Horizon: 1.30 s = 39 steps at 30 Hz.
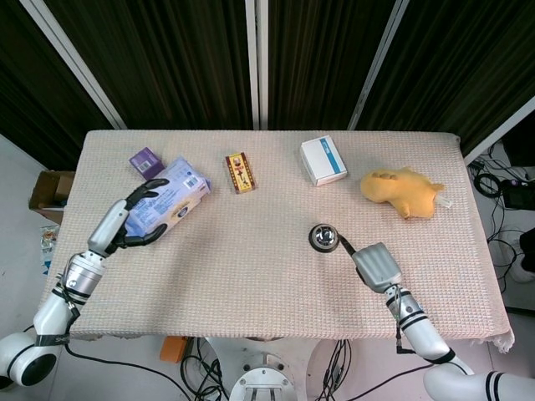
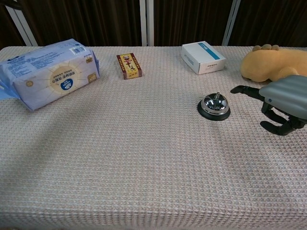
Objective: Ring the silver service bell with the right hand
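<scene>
Head view: service bell [image 1: 324,238] sits on the counter [image 1: 251,267] just right of centre, well clear of everything else. Right hand [image 1: 374,266] is just beside it at the bell's 4 o'clock, so the bell lies at roughly 10 o'clock from the hand; one finger is stretched out toward the bell, tip close to the base but apart from it as far as I can tell, rest curled in, nothing held. Left hand [image 1: 134,219] is far off at the bell's 9 o'clock, fingers spread and bent by the near end of the tissue pack [image 1: 170,200], contact unclear, so right is by far the nearer hand. Other items along the far edge: purple box [image 1: 145,162], small yellow box [image 1: 240,172], white box [image 1: 323,160], yellow plush toy [image 1: 401,191]. Chest view: bell [image 2: 214,106] is a polished silver dome on a black base, small plunger button on top, upright, round so no long axis to worry about. Right hand [image 2: 283,101] comes in from 3 o'clock, extended fingertip [image 2: 236,89] about level with the plunger and short of it, visible gap between, other fingers tucked under the palm. Left hand is barely visible here, just a dark fingertip at the top left corner. Judgement: next move is a short shift toward 9 o'clock to get the fingertip over the plunger, then press straight down; coming in sideways could shove the bell instead of ringing it
</scene>
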### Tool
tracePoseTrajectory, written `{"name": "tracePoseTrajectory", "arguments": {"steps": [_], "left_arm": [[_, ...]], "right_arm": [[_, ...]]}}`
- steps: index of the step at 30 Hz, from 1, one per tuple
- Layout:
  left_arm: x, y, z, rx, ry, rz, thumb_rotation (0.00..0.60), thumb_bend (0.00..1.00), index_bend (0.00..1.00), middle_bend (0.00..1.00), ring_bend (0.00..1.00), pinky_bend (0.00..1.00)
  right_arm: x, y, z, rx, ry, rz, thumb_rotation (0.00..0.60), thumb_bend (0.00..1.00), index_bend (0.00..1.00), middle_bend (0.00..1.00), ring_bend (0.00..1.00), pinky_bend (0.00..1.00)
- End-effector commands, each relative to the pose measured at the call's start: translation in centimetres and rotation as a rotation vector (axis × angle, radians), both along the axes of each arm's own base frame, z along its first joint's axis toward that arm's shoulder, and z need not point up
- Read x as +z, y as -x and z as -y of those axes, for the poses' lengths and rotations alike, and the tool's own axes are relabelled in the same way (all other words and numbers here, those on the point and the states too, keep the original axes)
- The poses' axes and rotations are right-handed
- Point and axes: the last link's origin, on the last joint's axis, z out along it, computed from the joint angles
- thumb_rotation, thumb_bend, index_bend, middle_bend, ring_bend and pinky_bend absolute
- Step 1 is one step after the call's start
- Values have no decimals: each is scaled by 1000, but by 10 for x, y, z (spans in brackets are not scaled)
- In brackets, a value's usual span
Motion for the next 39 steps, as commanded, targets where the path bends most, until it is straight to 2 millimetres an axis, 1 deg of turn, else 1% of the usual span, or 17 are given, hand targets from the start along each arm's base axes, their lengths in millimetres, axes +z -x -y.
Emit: {"name": "tracePoseTrajectory", "arguments": {"steps": [1, 7, 13, 21, 24, 29, 31, 34, 39], "left_arm": [[0, 0, -1, 1, -1, 2, 339, 263, 143, 138, 111, 193], [1, 2, -1, 3, 0, 3, 338, 262, 143, 138, 111, 193], [2, 4, -1, 6, -1, 4, 341, 263, 143, 138, 110, 193], [3, 7, -1, 9, -4, 2, 343, 263, 143, 138, 111, 193], [3, 8, -1, 11, -6, 0, 341, 263, 143, 138, 111, 193], [5, 8, 0, 12, -11, 4, 341, 263, 143, 138, 111, 193], [4, 8, 0, 11, -9, 4, 338, 263, 143, 138, 111, 193], [2, 8, 0, 9, -4, 1, 338, 263, 143, 138, 110, 193], [1, 8, -1, 10, -4, -5, 340, 263, 143, 138, 111, 193]], "right_arm": [[-6, -6, 5, 4, -2, 17, 600, 370, 0, 795, 866, 814], [-17, -13, 12, -3, -21, 28, 600, 370, 0, 795, 866, 814], [-19, -16, 15, -7, -6, 24, 600, 369, 0, 795, 866, 814], [-27, -3, 14, -67, -59, -39, 600, 370, 0, 796, 866, 814], [-25, -5, 14, -63, -49, -30, 600, 370, 0, 795, 866, 814], [-14, -17, 14, -10, -1, 65, 600, 369, 0, 799, 866, 814], [-12, -18, 14, 2, 8, 83, 600, 369, 0, 800, 866, 814], [-14, -16, 13, 5, 9, 87, 600, 368, 0, 800, 866, 814], [-23, -5, 13, -33, -23, 54, 600, 371, 0, 799, 867, 814]]}}
